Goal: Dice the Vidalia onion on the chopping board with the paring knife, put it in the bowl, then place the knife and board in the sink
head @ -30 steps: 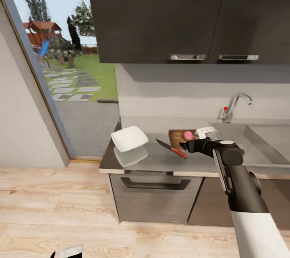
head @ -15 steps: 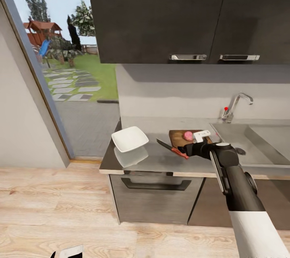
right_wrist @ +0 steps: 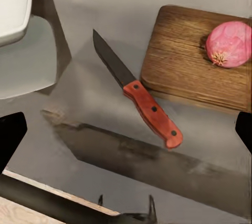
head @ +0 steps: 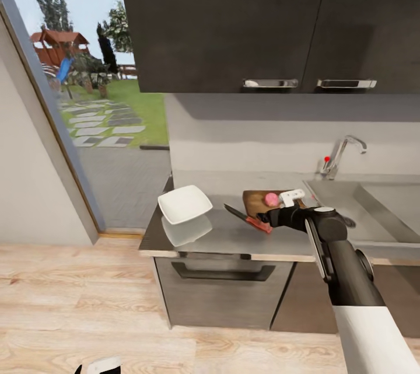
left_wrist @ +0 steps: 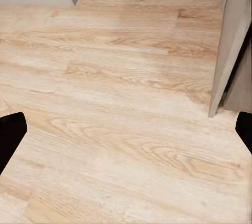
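**Knife next: a thin, stiff tool lying flat on a slick worktop**

While the right arm reaches out over the grey countertop (head: 221, 237), the task's things lie grouped in front of it, and each looks likely to handle differently.

The sink (head: 373, 202) sits at the far right of the worktop, a steel basin under a curved chrome tap (head: 341, 152); nothing of the task is seen in it. The white square bowl (head: 185, 204) stands near the counter's left end, well apart from the board, rigid and probably light. The chopping board (right_wrist: 202, 59) is a stiff wooden slab lying flat; lifting it off so glossy a surface would likely call for a grip on an edge.

The paring knife (right_wrist: 139, 95) lies just beside the board's left edge, blade pointing away from the robot, red handle nearer. It is slim and low, so it may skid when pinched. The handle, thicker and riveted, is the sensible place to take hold, across its width.

The Vidalia onion (right_wrist: 229, 43) rests whole on the board's far corner, round and smooth, apt to roll.

The right gripper (right_wrist: 126, 150) hovers above the knife with its fingers spread wide and empty. The left gripper (left_wrist: 126, 135) hangs over the wooden floor (left_wrist: 115, 93), fingers likewise apart.
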Tool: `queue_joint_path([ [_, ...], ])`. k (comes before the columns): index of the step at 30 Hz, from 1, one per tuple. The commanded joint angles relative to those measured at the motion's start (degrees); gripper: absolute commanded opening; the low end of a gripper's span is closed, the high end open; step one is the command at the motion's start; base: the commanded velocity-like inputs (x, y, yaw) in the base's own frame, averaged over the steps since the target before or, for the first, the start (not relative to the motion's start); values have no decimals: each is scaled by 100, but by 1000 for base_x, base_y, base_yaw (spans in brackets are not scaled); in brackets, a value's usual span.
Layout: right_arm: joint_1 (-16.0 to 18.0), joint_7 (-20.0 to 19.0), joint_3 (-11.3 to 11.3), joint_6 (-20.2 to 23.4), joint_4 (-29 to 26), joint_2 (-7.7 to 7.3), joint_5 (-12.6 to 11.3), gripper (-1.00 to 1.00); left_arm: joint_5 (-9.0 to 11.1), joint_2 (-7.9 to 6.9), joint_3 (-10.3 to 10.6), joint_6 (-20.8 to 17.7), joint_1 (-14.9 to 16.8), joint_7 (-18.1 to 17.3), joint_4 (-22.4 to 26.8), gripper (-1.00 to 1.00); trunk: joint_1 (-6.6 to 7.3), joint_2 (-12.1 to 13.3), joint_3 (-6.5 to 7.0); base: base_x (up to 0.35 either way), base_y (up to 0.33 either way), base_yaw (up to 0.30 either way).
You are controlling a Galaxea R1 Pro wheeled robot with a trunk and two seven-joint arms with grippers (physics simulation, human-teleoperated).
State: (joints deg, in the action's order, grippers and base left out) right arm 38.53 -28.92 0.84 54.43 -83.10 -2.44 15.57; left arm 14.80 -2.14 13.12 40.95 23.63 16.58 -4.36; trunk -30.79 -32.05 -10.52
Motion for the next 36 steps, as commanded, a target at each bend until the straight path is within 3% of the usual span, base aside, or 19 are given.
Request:
queue_joint_path([
  [1,5,-65,7,15,-3,-1,60,100,23,3,50,27,10,21,-21,100,-4,-9,-10,198,-160,0],
  [13,5,-107,15,-214,151,-2,60,100,23,3,49,27,9,21,-21,100,-4,-9,-10,63,-45,0],
  [36,4,-106,4,-240,361,50,60,100,23,3,49,27,10,21,-21,100,-4,-9,-10,1,0,0],
])
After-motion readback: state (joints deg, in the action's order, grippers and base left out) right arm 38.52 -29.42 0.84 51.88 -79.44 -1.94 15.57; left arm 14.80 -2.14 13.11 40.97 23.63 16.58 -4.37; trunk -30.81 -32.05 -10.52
